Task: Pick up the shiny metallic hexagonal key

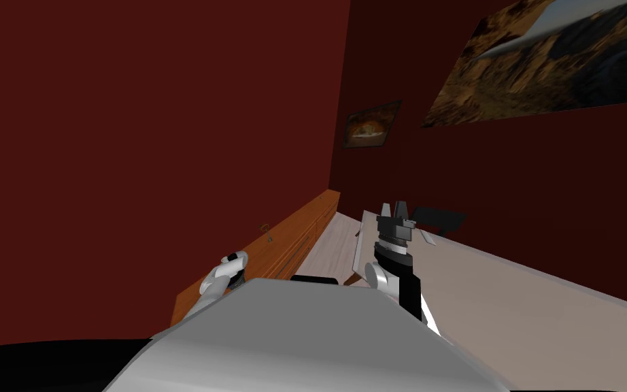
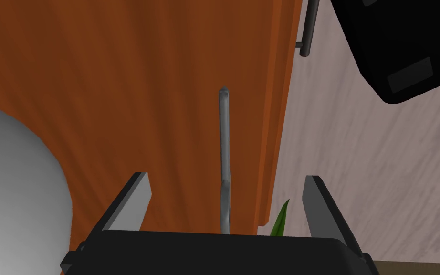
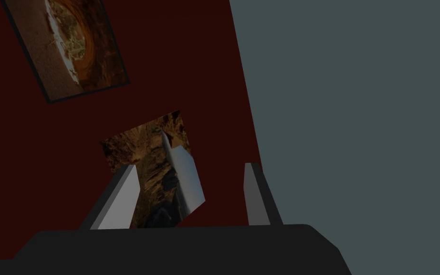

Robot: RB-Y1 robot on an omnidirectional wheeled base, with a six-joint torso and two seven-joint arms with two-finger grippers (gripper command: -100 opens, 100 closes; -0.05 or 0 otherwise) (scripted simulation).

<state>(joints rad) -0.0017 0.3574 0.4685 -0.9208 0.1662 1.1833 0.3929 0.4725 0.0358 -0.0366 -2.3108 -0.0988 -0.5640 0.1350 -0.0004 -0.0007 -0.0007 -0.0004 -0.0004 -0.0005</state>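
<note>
Item: hexagonal key, a thin grey rod with a dull metal sheen, long and straight, with a slight kink near my gripper's body and a rounded far end. It lay on the orange, wood-grained top of a cabinet, close to that top's stepped edge. My left gripper hung over it, its flat grey blade fingers spread wide, one to each side of the rod and both apart from it. Beyond the edge, the left wrist view listed a dark bar handle, pale streaked floorboards, a pointed green leaf tip and a matt black, blocky object. The head view gave the cabinet's whole form, long and low against a dark red wall, beside a pale flat tabletop. My right gripper stood raised above that tabletop's far end; in its wrist view its fingers were spread apart.
</note>
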